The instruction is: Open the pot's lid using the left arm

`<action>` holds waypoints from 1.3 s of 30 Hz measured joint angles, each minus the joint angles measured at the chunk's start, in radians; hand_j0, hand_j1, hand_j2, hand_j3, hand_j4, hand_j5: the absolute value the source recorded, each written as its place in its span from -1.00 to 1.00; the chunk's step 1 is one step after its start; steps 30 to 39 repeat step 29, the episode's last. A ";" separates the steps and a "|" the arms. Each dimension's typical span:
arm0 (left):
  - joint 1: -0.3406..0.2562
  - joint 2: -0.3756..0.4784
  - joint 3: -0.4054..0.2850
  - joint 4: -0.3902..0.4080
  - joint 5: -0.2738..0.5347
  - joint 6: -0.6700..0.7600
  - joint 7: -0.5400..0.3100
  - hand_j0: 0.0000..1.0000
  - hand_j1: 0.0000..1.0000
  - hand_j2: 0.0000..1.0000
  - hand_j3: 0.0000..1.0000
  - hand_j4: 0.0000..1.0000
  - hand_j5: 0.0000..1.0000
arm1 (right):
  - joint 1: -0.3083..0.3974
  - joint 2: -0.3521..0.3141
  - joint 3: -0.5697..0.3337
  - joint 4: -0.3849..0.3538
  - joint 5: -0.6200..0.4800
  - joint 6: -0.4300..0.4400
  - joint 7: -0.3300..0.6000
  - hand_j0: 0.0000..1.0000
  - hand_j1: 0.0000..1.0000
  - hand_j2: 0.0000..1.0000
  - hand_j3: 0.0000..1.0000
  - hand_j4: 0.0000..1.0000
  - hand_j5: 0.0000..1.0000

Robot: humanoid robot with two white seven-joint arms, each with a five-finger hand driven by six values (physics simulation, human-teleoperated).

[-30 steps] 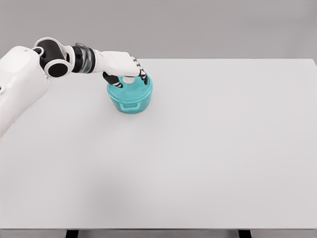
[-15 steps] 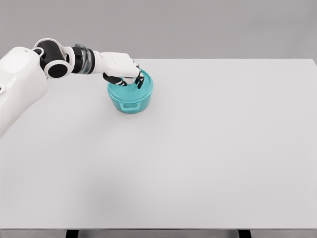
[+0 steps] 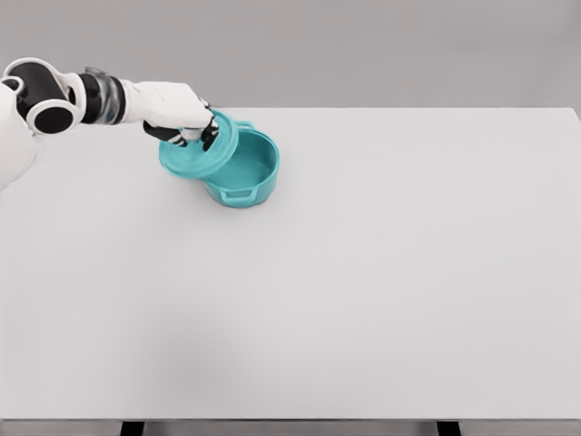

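Table: the broad, flat white tabletop spreads out nearest to me, bare across its front and all of its right side, well below and to the right of my hand.

Pot: the round teal pot with a small loop handle on its near wall stands upright on the tabletop, just right of and below my hand. Its mouth is uncovered and I can see into its teal inside.

Lid: the round teal lid is off the pot, tilted steeply, its right edge overlapping the pot's left rim from where I look. Whether lid and rim touch there, I cannot tell. Its lower edge hangs to the left of the pot, above the tabletop.

My left hand: my white left hand with dark finger joints is clenched on the lid's upper part, fingers curled down over its top face, grasping it.

My left arm: it comes in from the upper left, white with black joints, reaching rightward along the table's far edge.
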 measured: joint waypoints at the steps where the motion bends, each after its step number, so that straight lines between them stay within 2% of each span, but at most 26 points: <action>1: 0.002 0.019 0.000 -0.003 0.000 0.000 0.000 -0.15 -0.15 -0.15 -0.15 -0.15 -0.15 | 0.002 0.000 0.000 0.000 0.000 0.000 0.000 1.00 1.00 1.00 1.00 1.00 1.00; 10: 0.028 0.145 -0.002 -0.010 -0.004 -0.001 0.000 -0.07 -0.07 -0.07 -0.07 -0.07 -0.07 | 0.000 0.000 0.000 0.000 0.000 0.000 0.000 1.00 1.00 1.00 1.00 1.00 1.00; 12: 0.026 0.155 -0.003 -0.010 -0.004 0.000 0.000 0.40 0.40 0.40 0.40 0.40 0.40 | 0.000 0.000 0.000 0.000 0.000 0.000 0.000 1.00 1.00 1.00 1.00 1.00 1.00; 13: 0.031 0.157 -0.002 -0.010 -0.003 0.000 0.000 0.76 0.76 0.76 0.76 0.76 0.76 | 0.000 0.000 0.000 0.000 0.000 0.000 0.000 1.00 1.00 1.00 1.00 1.00 1.00; 14: 0.035 0.158 -0.001 -0.010 -0.001 0.000 0.000 0.95 0.95 0.95 0.95 0.95 0.95 | 0.000 0.000 0.000 0.000 0.000 0.000 0.000 1.00 1.00 1.00 1.00 1.00 1.00; 15: 0.035 0.159 0.000 -0.010 0.001 0.000 0.000 1.00 1.00 1.00 1.00 1.00 1.00 | 0.002 0.000 0.000 0.000 0.000 0.000 0.000 1.00 1.00 1.00 1.00 1.00 1.00; 22: 0.041 0.165 0.005 0.003 0.016 0.001 0.000 1.00 1.00 1.00 1.00 1.00 1.00 | 0.000 0.000 0.000 0.000 0.000 0.000 0.000 1.00 1.00 1.00 1.00 1.00 1.00; 24: 0.063 0.178 0.035 0.063 0.071 0.000 0.000 1.00 1.00 1.00 1.00 1.00 1.00 | 0.000 0.000 0.000 0.000 0.000 0.000 0.000 1.00 1.00 1.00 1.00 1.00 1.00; 26: 0.069 0.184 0.068 0.162 0.147 0.000 0.000 1.00 1.00 1.00 1.00 1.00 1.00 | 0.002 0.000 0.000 0.000 0.000 0.000 0.000 1.00 1.00 1.00 1.00 1.00 1.00; 29: 0.071 0.187 0.093 0.266 0.197 0.000 0.000 1.00 1.00 1.00 1.00 1.00 1.00 | 0.002 0.000 0.000 0.000 0.000 0.000 0.000 1.00 1.00 1.00 1.00 1.00 1.00; 39: 0.071 0.187 0.093 0.266 0.197 0.000 0.000 1.00 1.00 1.00 1.00 1.00 1.00 | 0.002 0.000 0.000 0.000 0.000 0.000 0.000 1.00 1.00 1.00 1.00 1.00 1.00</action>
